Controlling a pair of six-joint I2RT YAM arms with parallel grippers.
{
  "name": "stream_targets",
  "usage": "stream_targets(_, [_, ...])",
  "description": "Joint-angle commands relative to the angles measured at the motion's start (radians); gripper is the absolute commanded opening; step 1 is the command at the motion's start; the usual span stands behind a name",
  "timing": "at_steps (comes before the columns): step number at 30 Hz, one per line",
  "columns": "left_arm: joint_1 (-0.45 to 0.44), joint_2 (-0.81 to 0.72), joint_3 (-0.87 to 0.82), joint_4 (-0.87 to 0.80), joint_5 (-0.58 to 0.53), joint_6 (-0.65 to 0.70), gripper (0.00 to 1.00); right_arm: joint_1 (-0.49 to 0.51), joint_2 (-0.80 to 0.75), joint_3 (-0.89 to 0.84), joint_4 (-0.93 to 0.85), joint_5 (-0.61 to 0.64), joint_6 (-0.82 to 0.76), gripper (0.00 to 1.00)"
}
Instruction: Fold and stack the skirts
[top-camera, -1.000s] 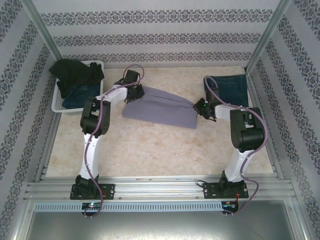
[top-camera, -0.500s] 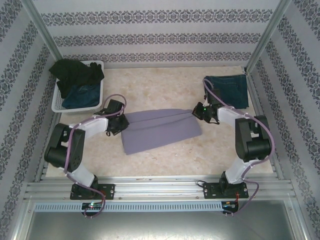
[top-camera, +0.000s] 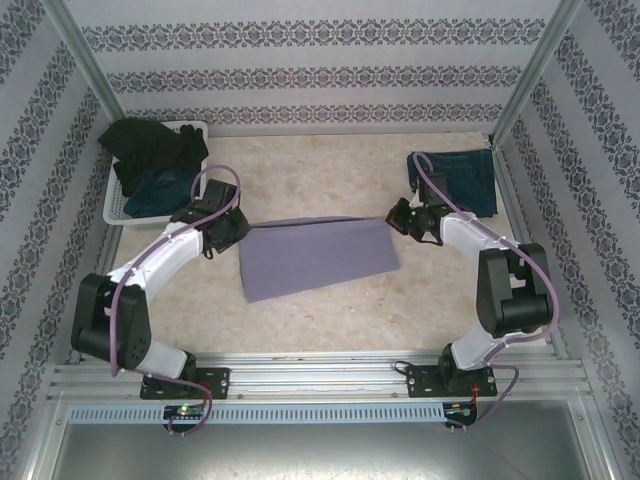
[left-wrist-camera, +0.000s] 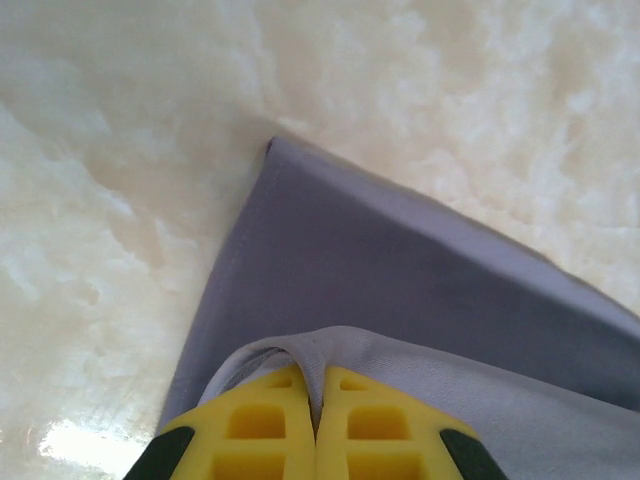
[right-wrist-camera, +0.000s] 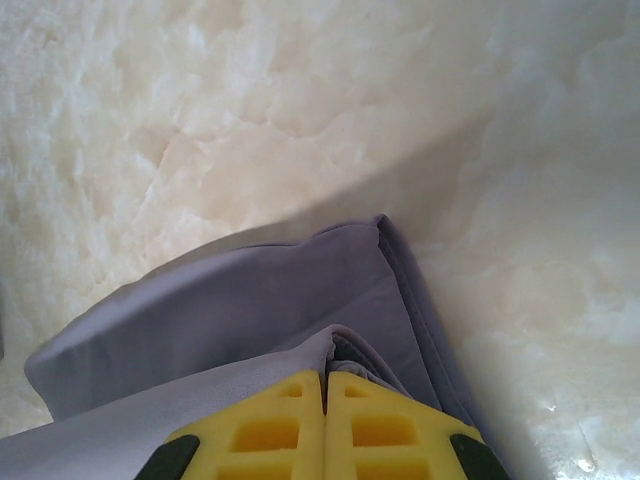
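- Nearest, both arms rise from bases at the near edge of the table (top-camera: 330, 315). The left arm's elbow juts out to the left and its forearm reaches inward and away. The right arm's elbow sits out to the right, with its forearm angled inward.
- Mid-table, the lavender-grey skirt (top-camera: 318, 258) is spread as a rough rectangle between the two grippers, its far edge held up off the table.
- At the skirt's far left corner, the left gripper (top-camera: 228, 228) has its yellow fingers (left-wrist-camera: 260, 425) pressed together, with a raised fold of the cloth pinched between them.
- At the far right corner, the right gripper (top-camera: 408, 218) is likewise closed, gripping the skirt's edge.
- Beyond the right gripper, a folded denim skirt (top-camera: 460, 182) lies flat near the table's far right corner.
- Far left, the white basket (top-camera: 195, 127) holds a crumpled black skirt (top-camera: 150, 145) above a second denim skirt (top-camera: 160, 192).
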Motion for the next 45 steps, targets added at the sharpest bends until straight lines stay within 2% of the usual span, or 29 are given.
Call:
stream_targets(1, [0.013,0.029,0.057,-0.038,-0.039,0.003,0.0,-0.01,0.019,0.039,0.028,-0.005,0.029,0.0])
stream_targets(9, [0.022,0.078,0.131,-0.043,-0.077,0.051,0.0,-0.017,0.051,0.059,0.051,0.003,0.028,0.0])
stream_targets(15, [0.053,0.223,0.194,-0.044,-0.098,0.068,0.0,-0.019,0.156,0.128,0.08,-0.028,0.039,0.0])
stream_targets(16, [0.068,0.26,0.217,-0.043,-0.09,0.07,0.02,-0.02,0.179,0.14,0.106,-0.047,0.048,0.05])
stream_targets(20, [0.093,0.361,0.36,-0.118,-0.074,0.092,0.76,-0.031,0.212,0.102,0.359,-0.119,0.169,0.41])
stream_targets(22, [0.09,0.336,0.37,-0.143,-0.055,0.091,0.97,-0.033,0.17,0.059,0.434,-0.086,0.209,0.53])
stream_targets(23, [0.09,0.301,0.35,-0.141,-0.045,0.084,1.0,-0.029,0.143,0.044,0.435,-0.061,0.202,0.61])
stream_targets(25, [0.09,0.222,0.301,-0.13,-0.028,0.069,1.0,-0.021,0.081,0.013,0.407,-0.011,0.16,0.78])
stream_targets(27, [0.08,0.147,0.249,-0.112,-0.01,0.057,1.0,0.004,0.028,-0.005,0.359,0.027,0.1,0.85])
stream_targets(28, [0.068,0.12,0.232,-0.098,0.009,0.054,1.0,0.023,0.01,-0.004,0.329,0.038,0.067,0.96])
stream_targets(33, [-0.022,0.139,0.2,-0.004,0.177,-0.006,1.0,0.133,0.019,0.052,0.231,0.046,0.02,0.98])
stream_targets(37, [-0.095,0.211,0.146,0.114,0.273,-0.1,1.0,0.176,0.123,0.097,0.258,-0.096,0.109,0.98])
stream_targets(41, [-0.103,0.218,-0.021,0.228,0.279,-0.203,1.0,0.161,0.174,0.082,0.238,-0.095,0.143,0.98])
stream_targets(45, [-0.062,0.179,-0.144,0.199,0.237,-0.203,1.0,0.104,0.205,0.072,0.141,-0.132,0.088,0.98])
